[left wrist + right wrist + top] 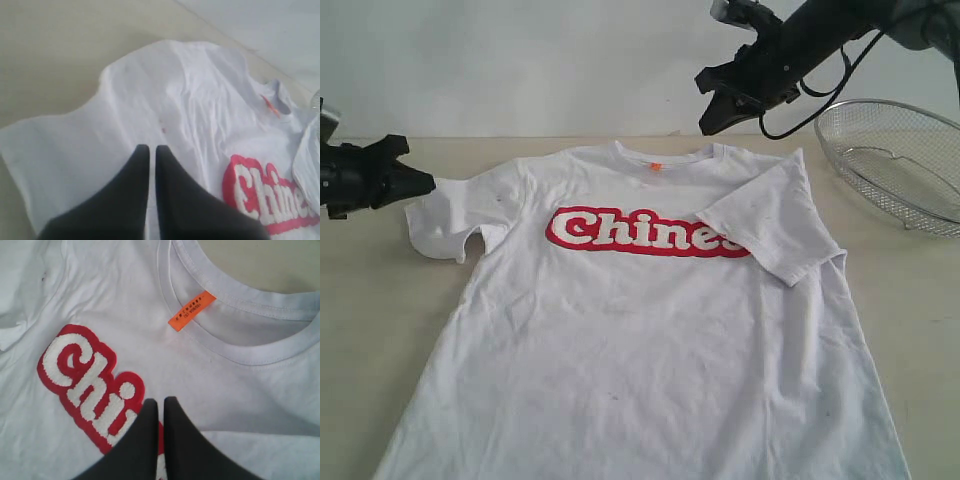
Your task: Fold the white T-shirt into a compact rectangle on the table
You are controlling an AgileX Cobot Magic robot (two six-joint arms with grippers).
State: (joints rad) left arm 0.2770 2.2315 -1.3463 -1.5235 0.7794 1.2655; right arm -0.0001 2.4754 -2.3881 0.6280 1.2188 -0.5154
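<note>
The white T-shirt (640, 330) lies face up on the beige table (360, 300), red lettering (640, 233) across the chest and an orange neck tag (656, 166) at the collar. Its right sleeve (770, 220) is folded inward over the end of the lettering; the left sleeve (445, 225) lies spread out. My left gripper (425, 185) hovers by the left sleeve, shut and empty; in its wrist view the gripper (152, 147) hangs over the shirt (165, 100). My right gripper (710, 125) is raised above the collar, shut and empty, over the lettering (85, 375) near the tag (191, 310).
A silver wire-mesh basket (900, 165) stands on the table at the back right, close to the right arm. A pale wall rises behind the table's far edge. The shirt's hem runs off the near edge of the exterior view.
</note>
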